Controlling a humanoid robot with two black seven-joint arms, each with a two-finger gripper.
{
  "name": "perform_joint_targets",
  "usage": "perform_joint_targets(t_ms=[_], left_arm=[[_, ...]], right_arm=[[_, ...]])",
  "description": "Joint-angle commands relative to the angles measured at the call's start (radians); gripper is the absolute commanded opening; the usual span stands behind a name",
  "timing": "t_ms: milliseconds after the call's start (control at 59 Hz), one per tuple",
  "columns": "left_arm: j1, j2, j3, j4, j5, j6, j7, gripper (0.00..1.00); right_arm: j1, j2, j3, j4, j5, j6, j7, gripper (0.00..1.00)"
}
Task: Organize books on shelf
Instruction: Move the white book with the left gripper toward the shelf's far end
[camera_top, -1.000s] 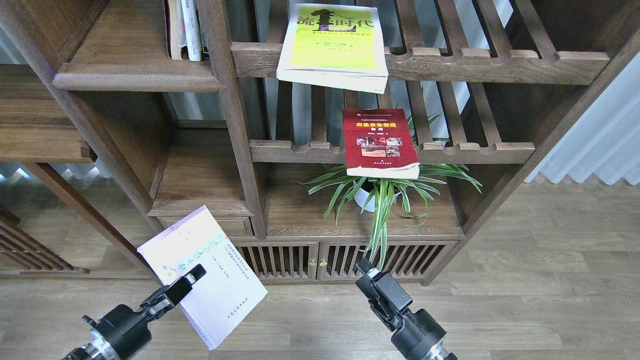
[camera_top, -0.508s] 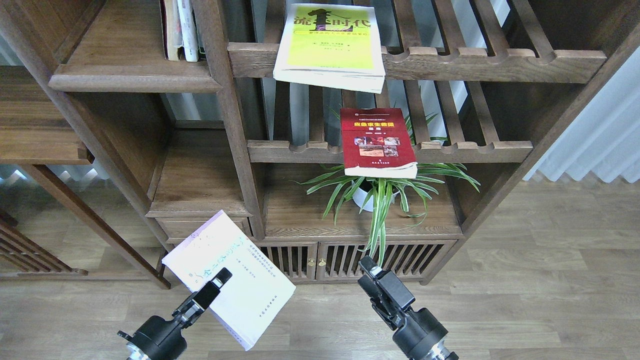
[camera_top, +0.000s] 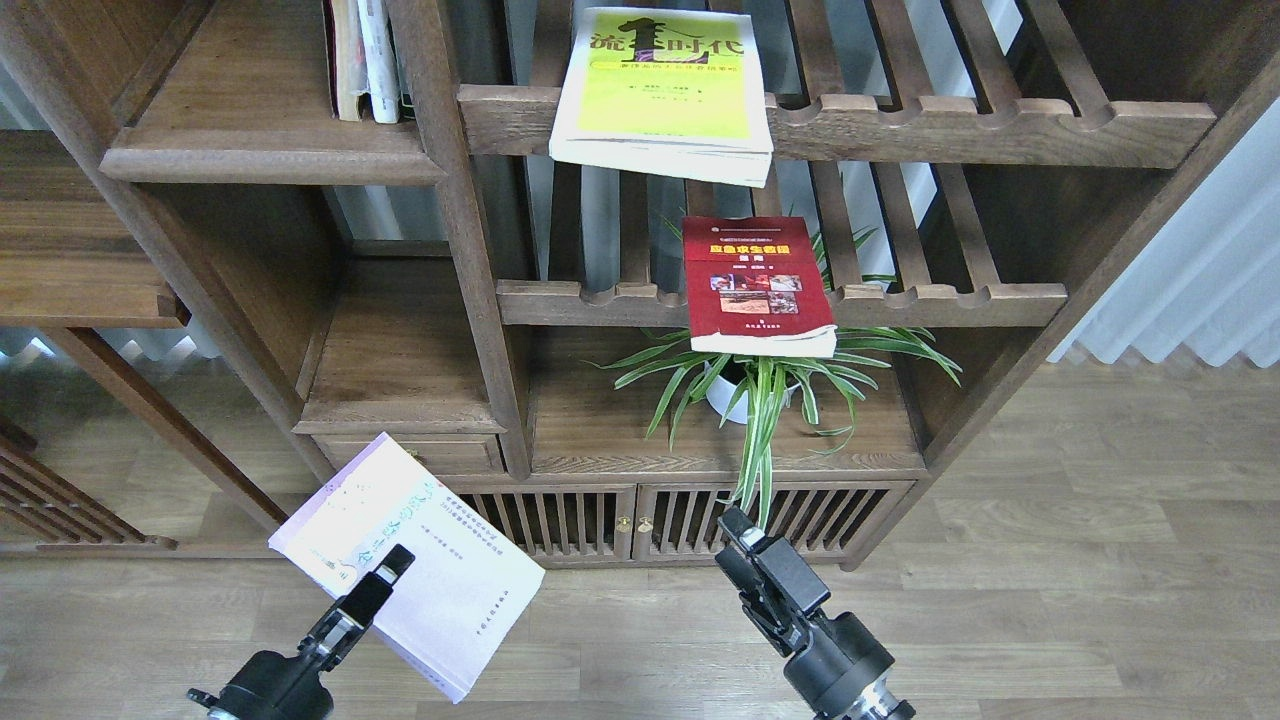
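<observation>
Left fingers (camera_top: 385, 578) pinch the lavender-white paperback (camera_top: 410, 560) at one edge, so it'll probably flop; right gripper (camera_top: 745, 548), empty, can't tell whether open or closed.

Left tool (camera_top: 385, 575) and lavender-white book (camera_top: 420, 570) shifted back left, lower.

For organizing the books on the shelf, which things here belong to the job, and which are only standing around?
Belong to the job:
- pale book, held in the left tool
- red book, on the lower slatted rack
- yellow-green book, on the upper slatted rack
- solid shelf

Only standing around:
- plant
- upright books on the shelf
- curtain
</observation>
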Motion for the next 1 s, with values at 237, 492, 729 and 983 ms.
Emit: perform_joint_targets(t_ms=[237, 492, 729, 983], left_arm=[[0.002, 0.0, -0.104, 0.0, -0.012, 0.0, 0.001, 0.0], [-0.003, 0.0, -0.127, -0.001, -0.012, 0.0, 0.009, 0.0], [-0.07, 0.0, -0.182, 0.0, -0.012, 0.0, 0.049, 0.0], [-0.116, 0.0, -0.185, 0.0, -0.01, 0.0, 0.115, 0.0]], right_arm=[[0.022, 0.005, -0.001, -0.027, 0.0, 0.0, 0.0, 0.98], [0.031, 0.009, -0.001, -0.036, 0.0, 0.0, 0.0, 0.98], [0.042, 0.017, -0.003, -0.051, 0.0, 0.0, 0.0, 0.98], [0.042, 0.025, -0.003, -0.051, -0.001, 0.0, 0.0, 0.98]])
